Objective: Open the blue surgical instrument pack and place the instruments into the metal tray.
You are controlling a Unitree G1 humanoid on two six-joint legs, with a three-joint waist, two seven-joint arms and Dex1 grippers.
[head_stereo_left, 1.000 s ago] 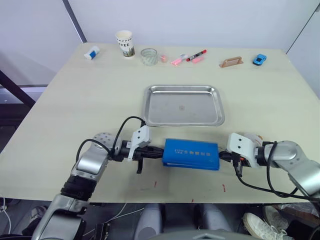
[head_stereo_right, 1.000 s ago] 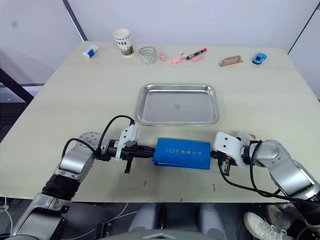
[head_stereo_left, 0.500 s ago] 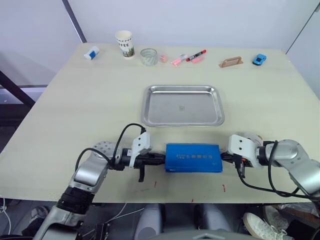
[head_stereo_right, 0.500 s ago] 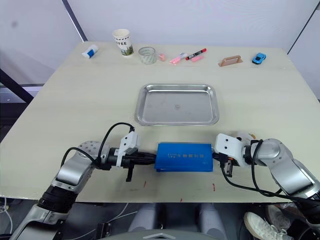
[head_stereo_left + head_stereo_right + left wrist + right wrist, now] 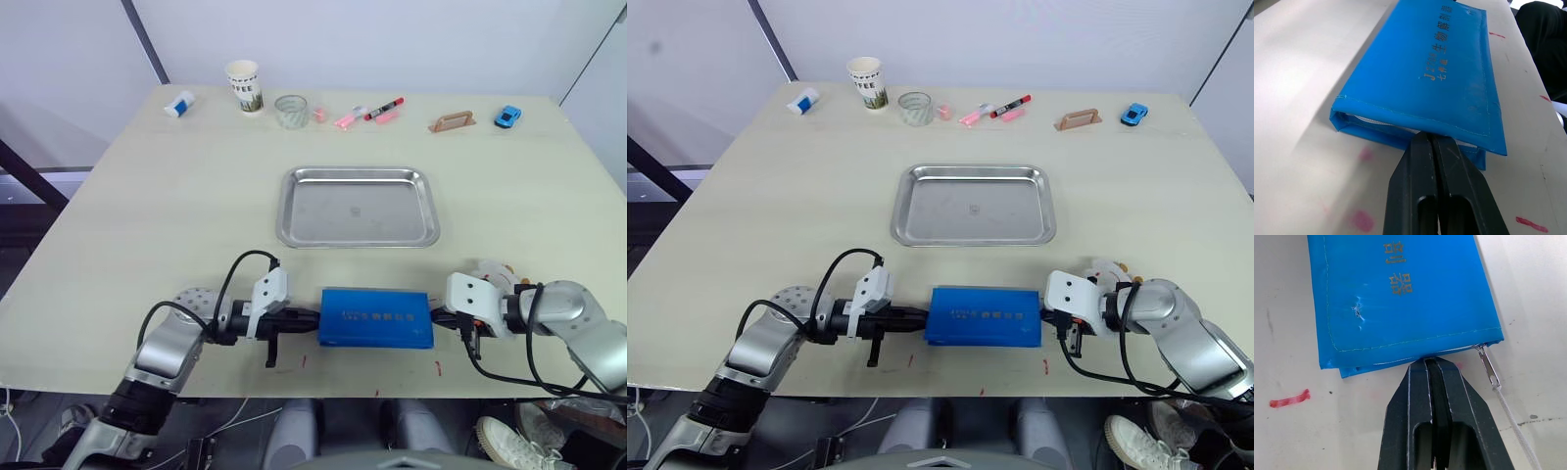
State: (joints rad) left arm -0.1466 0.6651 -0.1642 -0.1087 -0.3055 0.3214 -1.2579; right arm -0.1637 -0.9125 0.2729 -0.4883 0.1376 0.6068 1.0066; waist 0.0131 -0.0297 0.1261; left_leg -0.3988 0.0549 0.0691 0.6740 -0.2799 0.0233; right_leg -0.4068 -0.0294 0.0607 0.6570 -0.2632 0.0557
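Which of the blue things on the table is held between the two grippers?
The pack near the table's front edge, with the left gripper at one short end and the right gripper at the other. The blue toy car sits far off at the back.

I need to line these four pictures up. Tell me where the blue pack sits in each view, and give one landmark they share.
Left eye view: the blue surgical instrument pack lies flat near the table's front edge, below the metal tray.
Right eye view: same spot, between the two arms.
Left wrist view: its end, pale lining showing, sits just beyond the left tool.
Right wrist view: its other end lies just beyond the right tool.
Shared landmark: the pack's light print.
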